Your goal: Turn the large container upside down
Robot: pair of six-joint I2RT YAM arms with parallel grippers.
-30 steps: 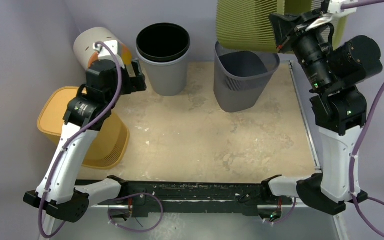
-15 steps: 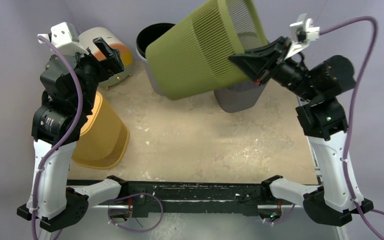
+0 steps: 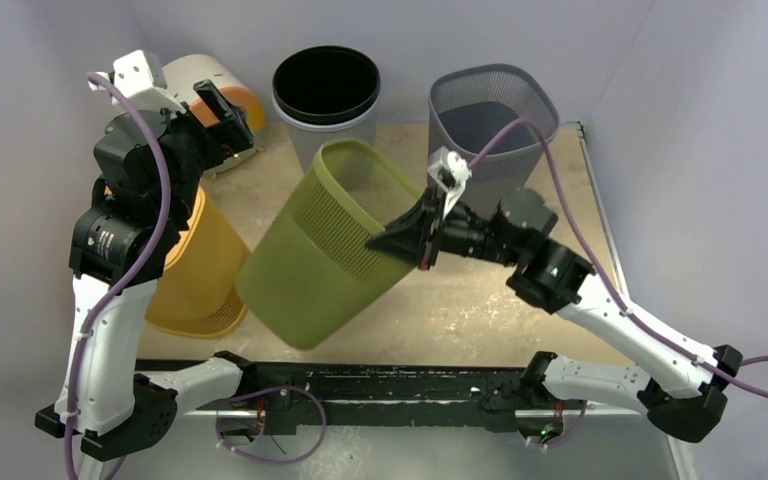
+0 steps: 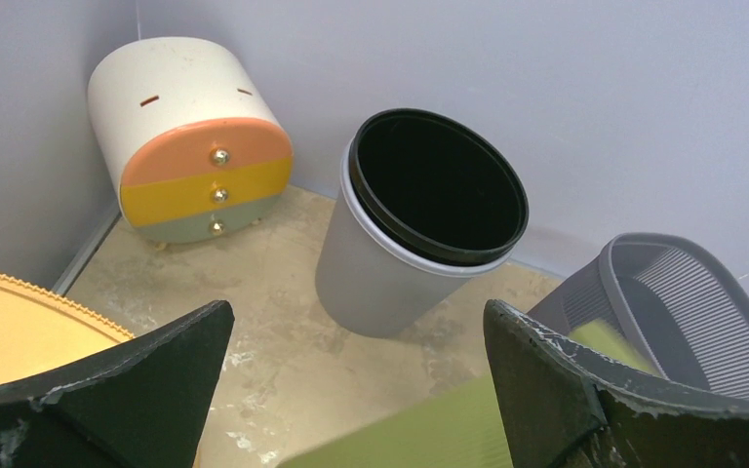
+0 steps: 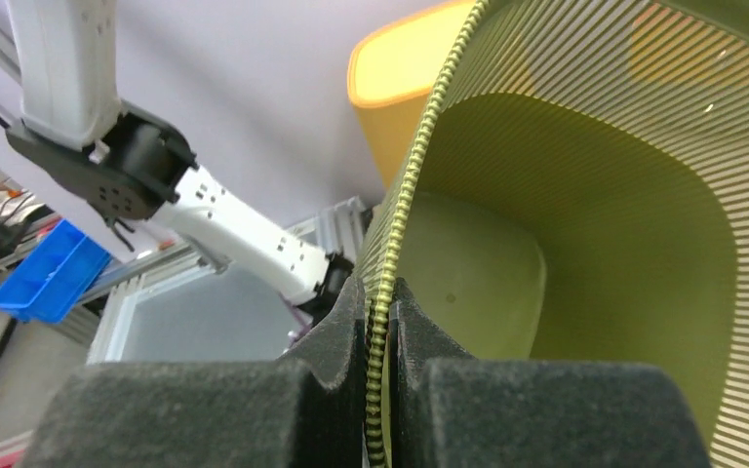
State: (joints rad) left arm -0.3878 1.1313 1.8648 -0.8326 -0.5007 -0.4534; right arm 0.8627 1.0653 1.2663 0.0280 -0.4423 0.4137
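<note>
- Bin at far left: the yellow slatted bin, left of the green slatted bin, stands mouth-down on the table with its closed base up. Its flared wall comes just beside the green slatted bin's base; I cannot tell whether they touch.
- Left jaws, above and left of the green slatted bin and over the yellow one, gape wide with nothing between them. Held that high and that far off, they look parked out of the way of the swinging bin.
- A small drawer cabinet sits in the corner behind and left of the green slatted bin, well apart from it.
- A round grey bin with a black rim stands upright just behind the green slatted bin.
- The green slatted bin is the task's large container. It is mid-table and tilted, base low toward the near left, mouth raised toward the far right. By my reading it is partway through the flip. Whether the base rests on the table is not clear.
- Right jaws, at the right side of the green slatted bin's mouth, are clamped on its rim, one pad inside the wall and one outside. A rim grip probably lets the wrist roll the whole bin over.
- A grey mesh bin stands upright behind and right of the green slatted bin.
</note>
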